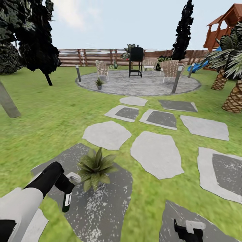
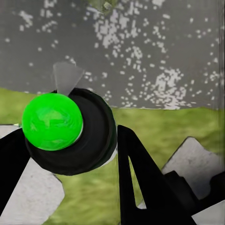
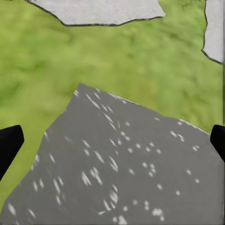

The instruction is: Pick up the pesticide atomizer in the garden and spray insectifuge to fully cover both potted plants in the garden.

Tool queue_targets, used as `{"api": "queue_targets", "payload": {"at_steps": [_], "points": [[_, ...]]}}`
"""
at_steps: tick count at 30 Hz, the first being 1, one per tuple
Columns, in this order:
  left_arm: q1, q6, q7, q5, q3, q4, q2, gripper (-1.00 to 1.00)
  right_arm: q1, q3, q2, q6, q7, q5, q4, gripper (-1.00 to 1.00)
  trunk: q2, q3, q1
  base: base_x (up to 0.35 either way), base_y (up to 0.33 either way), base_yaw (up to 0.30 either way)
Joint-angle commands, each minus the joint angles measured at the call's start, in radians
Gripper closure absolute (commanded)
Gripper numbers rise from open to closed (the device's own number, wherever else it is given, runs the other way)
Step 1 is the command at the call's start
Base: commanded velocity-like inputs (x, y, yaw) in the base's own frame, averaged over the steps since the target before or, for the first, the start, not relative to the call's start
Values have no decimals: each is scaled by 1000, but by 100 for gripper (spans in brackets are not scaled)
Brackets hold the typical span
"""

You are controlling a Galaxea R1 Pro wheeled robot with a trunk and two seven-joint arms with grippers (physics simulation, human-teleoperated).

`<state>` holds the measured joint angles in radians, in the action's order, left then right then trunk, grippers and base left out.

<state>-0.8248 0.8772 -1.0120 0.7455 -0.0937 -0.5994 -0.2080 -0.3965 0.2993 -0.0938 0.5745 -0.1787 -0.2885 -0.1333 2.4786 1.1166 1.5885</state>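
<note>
The left tool [image 1: 69, 188] is gripping the atomizer [image 1: 66, 201] round its small, stiff, light body; the right tool [image 1: 188, 232] is hanging open.

A black upright barbecue grill [image 1: 136, 61] stands at the back of the round paving, with pale wicker chairs [image 1: 169, 69] to either side of it. Three short grey bollard posts [image 1: 177, 79] stand at the paving's edge, one on the left and two on the right. Dark conifer trees [image 1: 184, 30] rise near the fence line, and another [image 1: 35, 33] stands on the lawn at the left. Scaly brown palm trunks [image 1: 233, 99] stand at the right edge. Behind them sits a red-brown wooden playhouse [image 1: 224, 25] with a blue slide [image 1: 198, 66]. Overhead, a pale blue sky [image 1: 117, 23] with thin cloud.
</note>
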Motion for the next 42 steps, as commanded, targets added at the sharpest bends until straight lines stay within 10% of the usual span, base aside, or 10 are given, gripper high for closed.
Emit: {"api": "queue_targets", "payload": {"at_steps": [1, 42], "points": [[0, 4, -10, 9, -3, -2, -1, 100, -1, 4, 0, 2, -5, -11, 1, -100, 0, 1, 0, 138, -244, 1], [1, 3, -10, 9, -3, 0, -1, 100, -1, 4, 0, 2, -5, -11, 1, -100, 0, 1, 0, 69, -270, 191]]}}
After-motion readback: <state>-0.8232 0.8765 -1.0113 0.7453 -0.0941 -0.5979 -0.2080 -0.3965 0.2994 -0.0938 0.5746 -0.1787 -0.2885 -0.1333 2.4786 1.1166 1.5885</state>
